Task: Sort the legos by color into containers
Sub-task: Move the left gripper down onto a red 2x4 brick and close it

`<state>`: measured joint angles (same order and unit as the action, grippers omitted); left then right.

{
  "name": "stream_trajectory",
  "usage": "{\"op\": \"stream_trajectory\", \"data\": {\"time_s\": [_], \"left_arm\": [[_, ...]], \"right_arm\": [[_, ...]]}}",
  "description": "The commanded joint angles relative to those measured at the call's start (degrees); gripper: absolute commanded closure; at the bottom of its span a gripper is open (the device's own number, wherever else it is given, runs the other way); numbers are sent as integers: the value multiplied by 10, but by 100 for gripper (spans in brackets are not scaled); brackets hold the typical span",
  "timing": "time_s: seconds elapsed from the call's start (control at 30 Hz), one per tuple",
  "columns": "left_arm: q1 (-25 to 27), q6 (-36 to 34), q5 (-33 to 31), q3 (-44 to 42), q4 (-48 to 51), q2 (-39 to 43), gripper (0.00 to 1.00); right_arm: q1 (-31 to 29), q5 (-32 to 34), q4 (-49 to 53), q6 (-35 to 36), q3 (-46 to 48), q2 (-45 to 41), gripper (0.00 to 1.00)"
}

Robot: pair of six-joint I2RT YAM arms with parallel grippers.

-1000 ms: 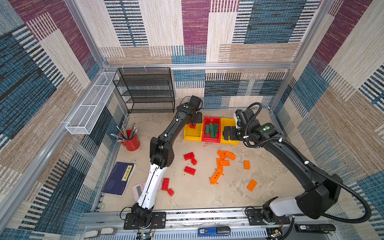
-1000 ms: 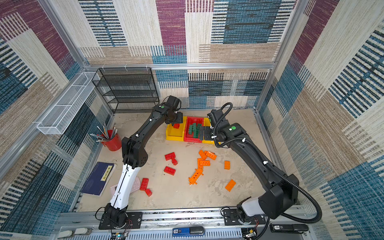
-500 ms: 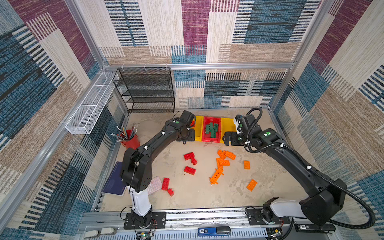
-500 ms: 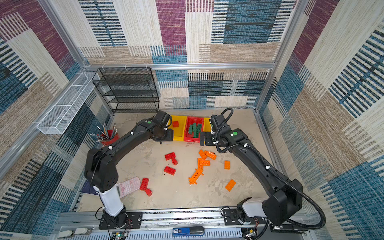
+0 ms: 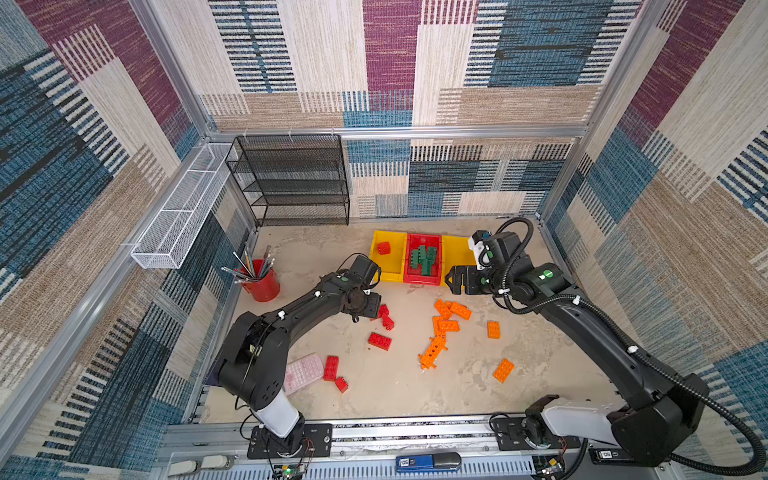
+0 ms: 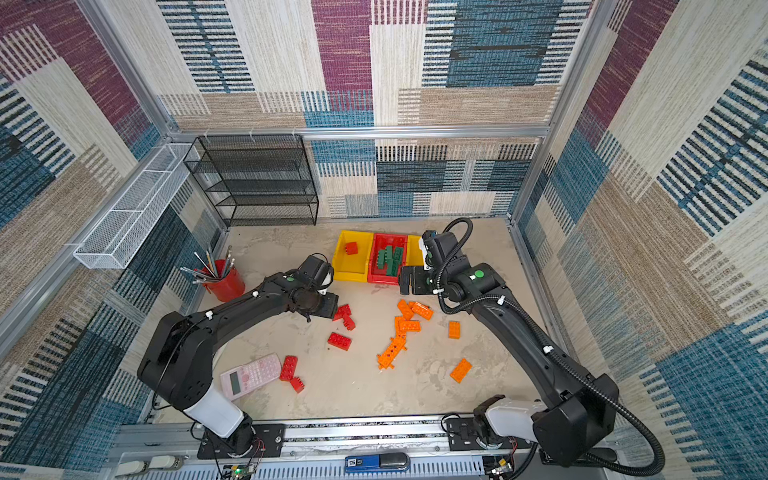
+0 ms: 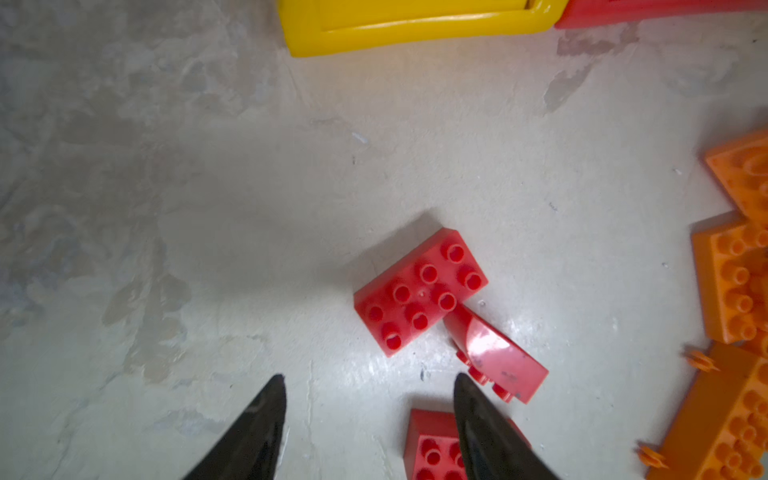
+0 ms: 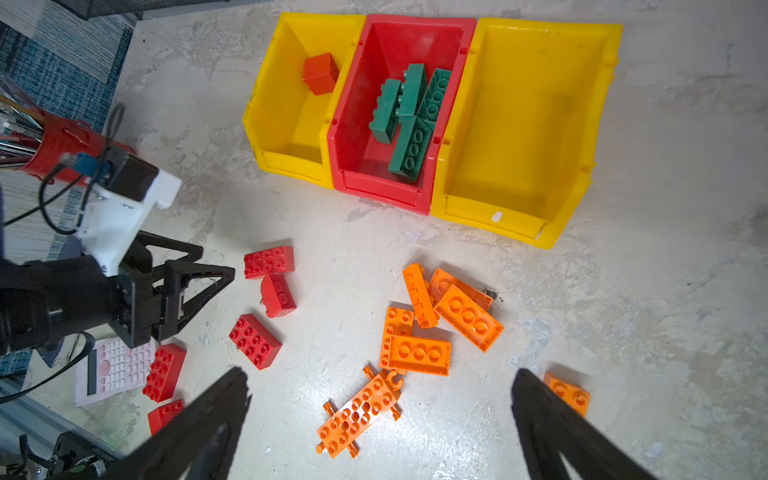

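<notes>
Along the far edge of the table (image 5: 540, 374), the containers (image 8: 519, 224) stand in a touching row; loose legos (image 5: 380, 340) lie nearer.
Left gripper (image 7: 368, 376) hovers half open over bare table, holding nothing, just short of a red brick (image 7: 419, 291); right gripper (image 8: 379, 371) hangs wide open, holding nothing, raised near the orange bricks (image 8: 419, 353); green bricks (image 8: 409, 108) lie in the red bin (image 8: 382, 189); one red block (image 8: 320, 72) sits in the left yellow bin (image 8: 291, 164).

Left tool (image 7: 370, 379) jaws parted, empty, right tool (image 8: 380, 374) jaws spread wide, empty
</notes>
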<state>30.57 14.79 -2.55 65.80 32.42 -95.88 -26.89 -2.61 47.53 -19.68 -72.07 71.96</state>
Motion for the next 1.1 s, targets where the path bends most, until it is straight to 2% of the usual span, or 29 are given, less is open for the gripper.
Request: {"op": "stream_trajectory", "data": {"time_s": [0.0,0.13,0.37,0.77,0.9,1.07], "left_arm": [[2,-60,22,19,-3,-20,35],[7,-90,32,19,-1,-29,35],[9,-122,11,26,7,-62,35],[11,-135,17,74,4,-136,36],[11,-130,18,87,8,-157,44],[11,-123,8,88,18,-159,60]], "right_arm": [[0,-4,-3,-22,11,-19,0],[0,4,4,-37,22,-40,0],[0,21,17,-53,30,-58,0],[0,35,27,-65,33,-63,0],[1,42,30,-62,27,-58,0],[0,47,27,-53,22,-49,0]]}}
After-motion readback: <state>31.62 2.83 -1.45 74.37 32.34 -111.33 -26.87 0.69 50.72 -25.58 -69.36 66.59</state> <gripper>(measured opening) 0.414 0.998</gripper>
